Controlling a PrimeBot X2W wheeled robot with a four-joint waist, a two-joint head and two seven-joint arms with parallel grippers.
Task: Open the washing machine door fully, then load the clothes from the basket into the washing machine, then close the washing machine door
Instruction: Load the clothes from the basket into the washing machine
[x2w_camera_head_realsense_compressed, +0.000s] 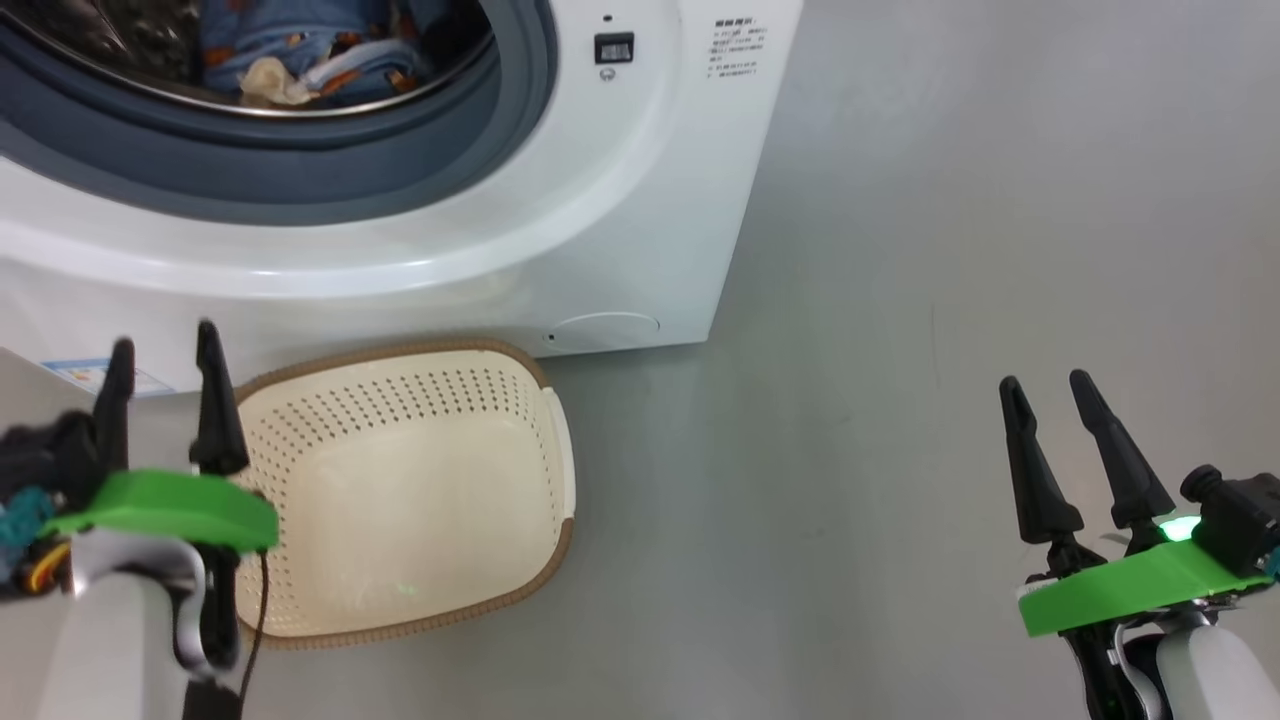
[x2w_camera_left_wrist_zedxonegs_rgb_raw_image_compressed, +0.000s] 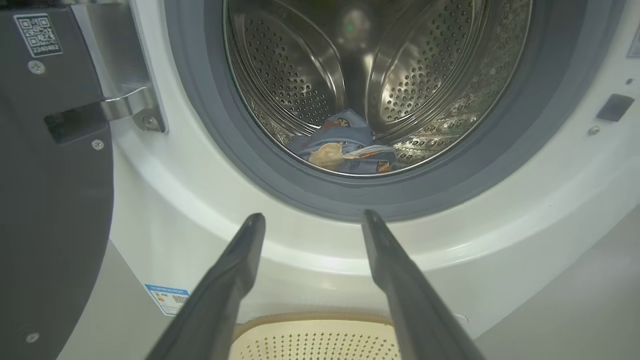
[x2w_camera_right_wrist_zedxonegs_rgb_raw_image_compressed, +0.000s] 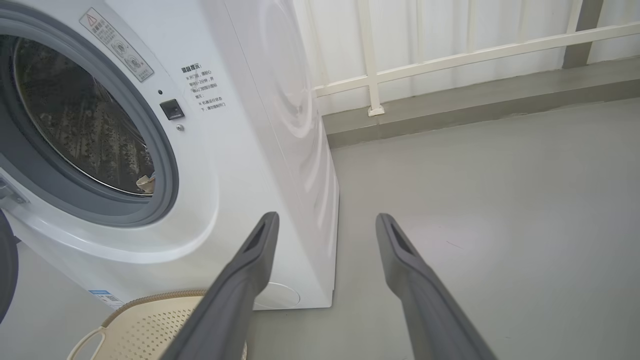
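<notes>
The white washing machine (x2w_camera_head_realsense_compressed: 620, 200) stands with its mouth uncovered. Its black door (x2w_camera_left_wrist_zedxonegs_rgb_raw_image_compressed: 45, 210) hangs swung out at the left of the left wrist view, on a steel hinge. The light-blue printed clothes (x2w_camera_head_realsense_compressed: 300, 55) lie inside the steel drum (x2w_camera_left_wrist_zedxonegs_rgb_raw_image_compressed: 425, 65), low at its front, also as clothes (x2w_camera_left_wrist_zedxonegs_rgb_raw_image_compressed: 345, 147). The cream basket (x2w_camera_head_realsense_compressed: 410, 490) sits on the floor before the machine with nothing in it. My left gripper (x2w_camera_head_realsense_compressed: 160, 345) is open beside the basket's left rim, holding nothing. My right gripper (x2w_camera_head_realsense_compressed: 1045, 380) is open over bare floor, well right of the machine.
Grey floor (x2w_camera_head_realsense_compressed: 900, 400) stretches to the right of the machine. A white railing (x2w_camera_right_wrist_zedxonegs_rgb_raw_image_compressed: 450, 55) and a low kerb run along the back in the right wrist view. The grey-blue gasket (x2w_camera_left_wrist_zedxonegs_rgb_raw_image_compressed: 280, 170) rings the drum mouth.
</notes>
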